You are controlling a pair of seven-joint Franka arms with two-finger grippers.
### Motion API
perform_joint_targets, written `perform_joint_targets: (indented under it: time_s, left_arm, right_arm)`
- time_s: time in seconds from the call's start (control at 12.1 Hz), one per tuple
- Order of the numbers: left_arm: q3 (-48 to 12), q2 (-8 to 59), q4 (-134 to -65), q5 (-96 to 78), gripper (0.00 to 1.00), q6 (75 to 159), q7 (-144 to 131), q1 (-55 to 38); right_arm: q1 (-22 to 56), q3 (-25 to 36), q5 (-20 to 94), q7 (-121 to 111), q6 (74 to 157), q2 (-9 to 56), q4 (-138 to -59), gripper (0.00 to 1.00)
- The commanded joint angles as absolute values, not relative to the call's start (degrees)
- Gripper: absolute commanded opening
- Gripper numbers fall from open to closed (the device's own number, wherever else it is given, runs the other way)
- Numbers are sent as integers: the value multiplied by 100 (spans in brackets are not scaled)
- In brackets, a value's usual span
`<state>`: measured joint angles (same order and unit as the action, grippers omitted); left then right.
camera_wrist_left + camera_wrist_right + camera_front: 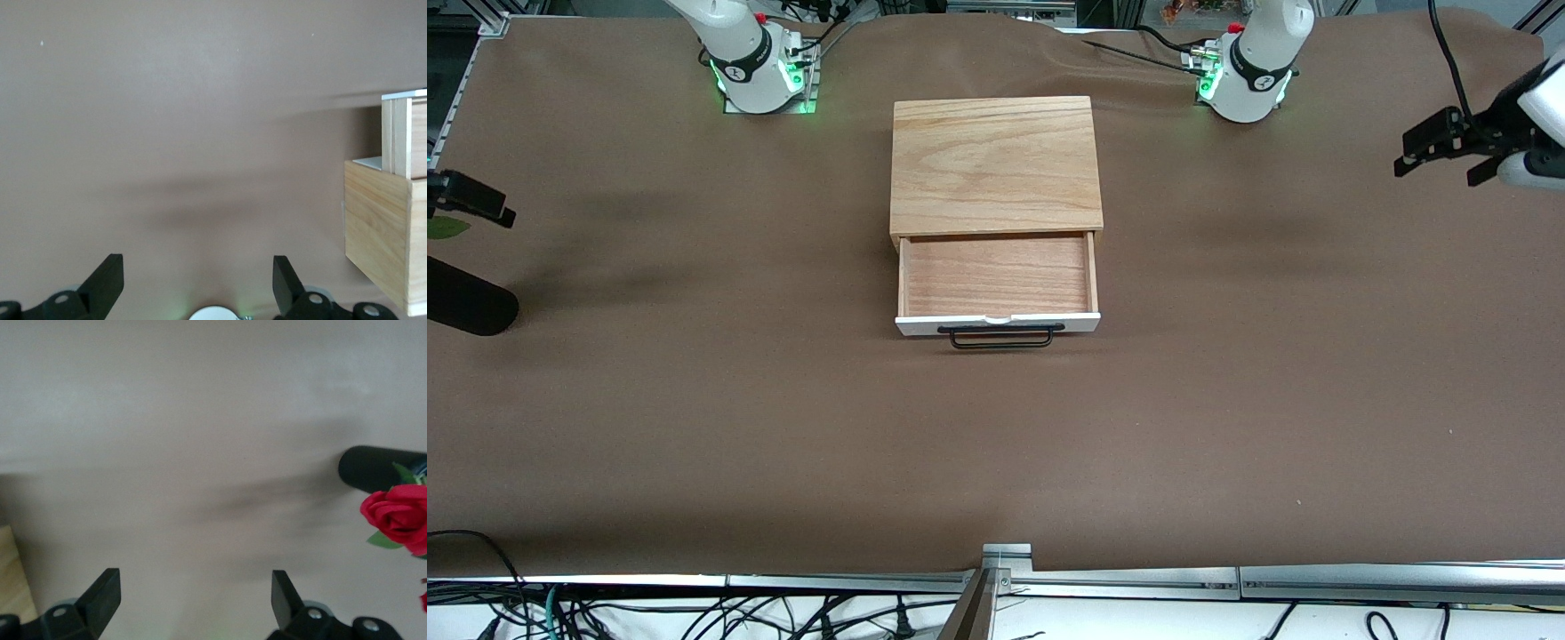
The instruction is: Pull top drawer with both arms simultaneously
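Note:
The top drawer [996, 323] stands pulled out of the small wooden box [994, 164] in the middle of the table, its light-wood tray empty. Its black wire handle [1001, 337] faces the front camera. My left gripper [1436, 164] hangs open over the table at the left arm's end, well away from the box. In the left wrist view the left gripper [198, 280] holds nothing, and the box [377, 233] and drawer [402, 137] show at the edge. My right gripper [489, 206] is over the right arm's end of the table; the right gripper [195, 597] is open and empty.
A black cylinder [467, 307] stands at the right arm's end of the table; the cylinder [377, 468] appears in the right wrist view beside a red rose [397, 513]. A brown cloth [996, 444] covers the table. A metal rail [1120, 582] runs along the edge nearest the front camera.

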<state>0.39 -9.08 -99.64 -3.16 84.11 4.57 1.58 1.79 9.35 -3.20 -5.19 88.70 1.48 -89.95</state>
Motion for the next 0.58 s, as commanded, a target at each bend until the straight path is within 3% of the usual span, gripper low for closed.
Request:
perform_joint_targets:
  time_s: [0.0,0.5]
  left_arm:
    - [-149,-1063,-9940,51,99,8130,229,132]
    - [-211,-1037,-9888,211,100,7998,220,62]
  right_arm:
    - [62,765,-404,-791,8842,-97,-9237,100]
    - [35,765,-396,-809,8613,229,-8965,100]
